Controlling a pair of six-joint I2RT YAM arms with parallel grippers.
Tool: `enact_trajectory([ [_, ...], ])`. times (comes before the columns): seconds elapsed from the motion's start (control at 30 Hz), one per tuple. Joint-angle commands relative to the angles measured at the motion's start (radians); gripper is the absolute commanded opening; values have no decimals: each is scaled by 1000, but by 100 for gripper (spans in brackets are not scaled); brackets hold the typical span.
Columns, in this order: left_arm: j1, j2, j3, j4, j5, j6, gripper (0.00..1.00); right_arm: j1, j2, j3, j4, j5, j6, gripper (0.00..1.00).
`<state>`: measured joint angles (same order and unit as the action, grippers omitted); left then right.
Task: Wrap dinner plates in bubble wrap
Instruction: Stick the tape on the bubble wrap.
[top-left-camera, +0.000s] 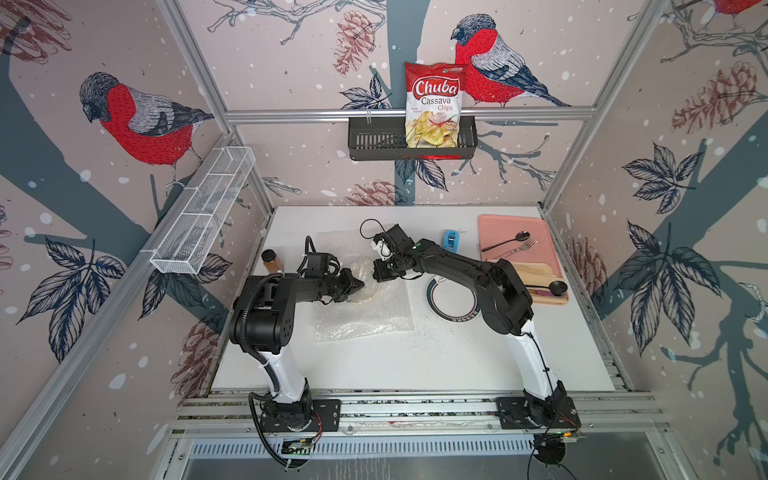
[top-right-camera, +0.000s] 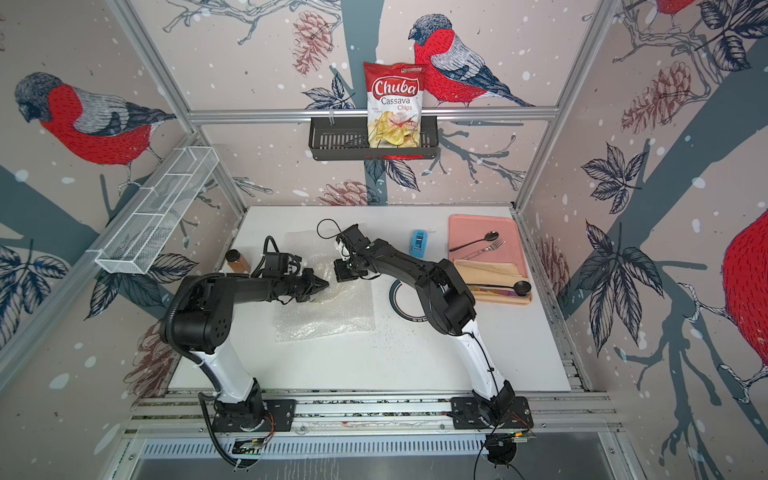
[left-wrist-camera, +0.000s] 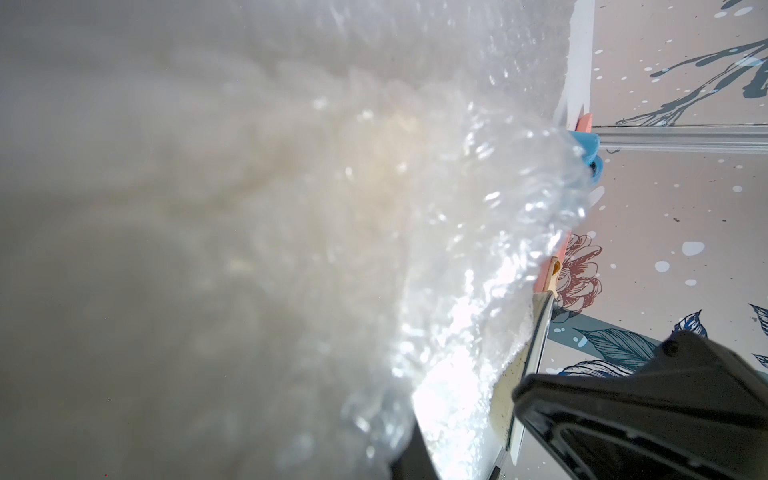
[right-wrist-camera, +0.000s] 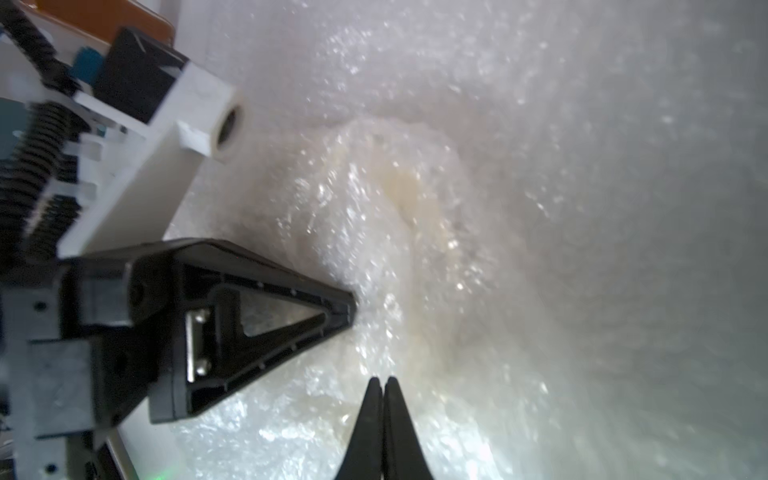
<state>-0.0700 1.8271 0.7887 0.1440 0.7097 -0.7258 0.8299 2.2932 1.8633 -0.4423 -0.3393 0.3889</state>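
Wallpaper of red-breasted birds and pinecones covers the booth walls around a white tabletop (top-left-camera: 415, 365). In both top views a chips bag (top-left-camera: 434, 106) stands in a black basket (top-left-camera: 365, 141) on the back wall, and a pink tray (top-left-camera: 498, 226) with cutlery lies at the far right. The bubble wrap (top-left-camera: 365, 320) is spread left of centre, humped in the middle. A white-centred plate (top-left-camera: 449, 299) lies just to its right, partly under the right arm. Both arms bend inward from the front rail, so the left gripper (top-left-camera: 360, 286) and the right gripper (top-left-camera: 375, 274) nearly meet over the hump. In the left wrist view, bunched wrap (left-wrist-camera: 374, 208) fills most of the picture with a cream shape showing through it. The film runs in between the black fingers (left-wrist-camera: 623, 415), which are pinched on it. In the right wrist view, the left gripper (right-wrist-camera: 353, 307) has its tip buried in the crumpled film. The right gripper (right-wrist-camera: 382, 380) has its fingers pressed together just at the wrap. Whether they catch any film I cannot tell. The same cream shape lies under the layers there.
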Motion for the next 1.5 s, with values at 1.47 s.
enact_trajectory([
  [1.47,9,18,-42,-196,-127,15,0,115,-77,-233,-43,92,-4,5],
])
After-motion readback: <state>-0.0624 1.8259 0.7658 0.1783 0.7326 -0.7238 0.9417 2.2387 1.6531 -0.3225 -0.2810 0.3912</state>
